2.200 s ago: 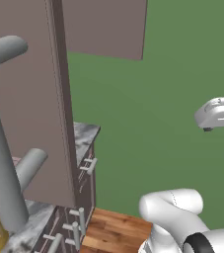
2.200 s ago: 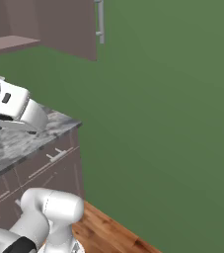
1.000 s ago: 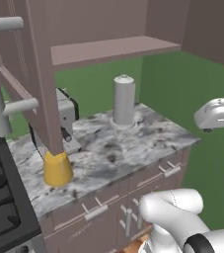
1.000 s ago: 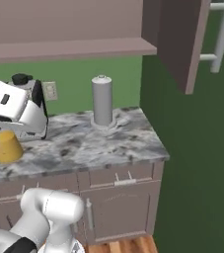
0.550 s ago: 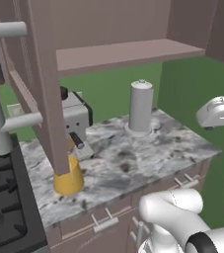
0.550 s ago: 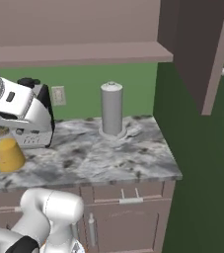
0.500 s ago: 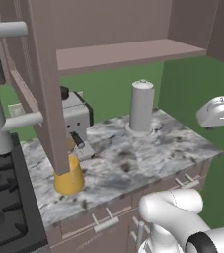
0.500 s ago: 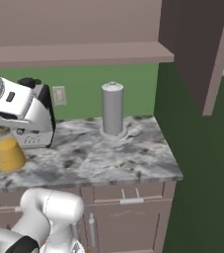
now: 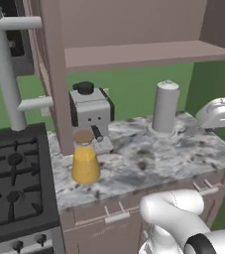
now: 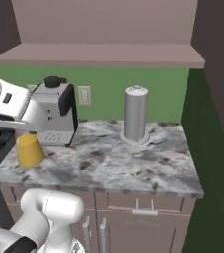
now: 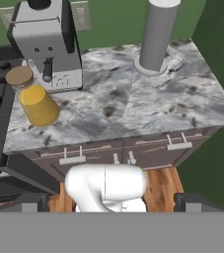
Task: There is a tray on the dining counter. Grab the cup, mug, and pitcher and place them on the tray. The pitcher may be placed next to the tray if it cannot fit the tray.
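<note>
End effector (image 11: 111, 205): the two dark tips sit at the bottom edge of the hand view, wide apart, nothing between them. It hangs high, looking down on the marbled table (image 11: 133, 104) from well off; hard to place it more exactly since the tips are mostly cut off by the frame.

Pitcher (image 9: 85, 159) stands upright on the table near its stove-side end, just in front of the coffee machine (image 9: 90, 113), close to its spout, probably not touching. Seen too from the right base (image 10: 30, 149) and the hand view (image 11: 38, 105): orange-yellow fill, brownish neck.

Grey cylinder (image 10: 135, 114) stands upright near the back of the table, well apart from the pitcher. Stove (image 9: 12, 186) directly adjoins the table. Shelf (image 10: 98, 54) overhangs the table. Drawers (image 11: 123, 150) below the edge.
</note>
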